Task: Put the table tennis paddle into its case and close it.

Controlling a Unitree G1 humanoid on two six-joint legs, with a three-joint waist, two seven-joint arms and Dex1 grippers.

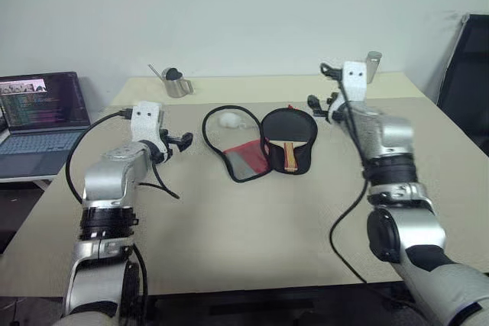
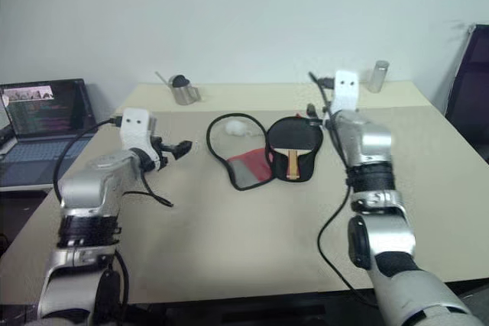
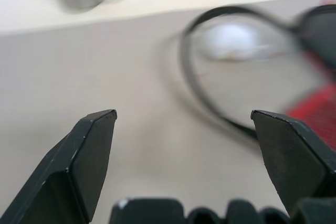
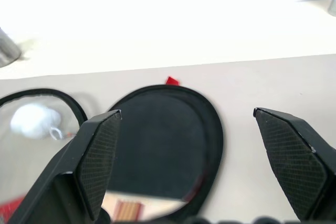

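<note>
The case lies open mid-table, its black zip rim looping left and its red panel folded out. The table tennis paddle rests in the case's right half, black blade toward the far side, wooden handle toward me. My right gripper hovers open just right of and above the blade; its wrist view looks down on the blade between the spread fingers. Left of the case, my left gripper is open above the table, facing the zip rim.
A white round lump sits inside the case's left loop. A metal cup stands at the table's far left, a metal tumbler at the far right. A laptop is off the left side, a black chair at right.
</note>
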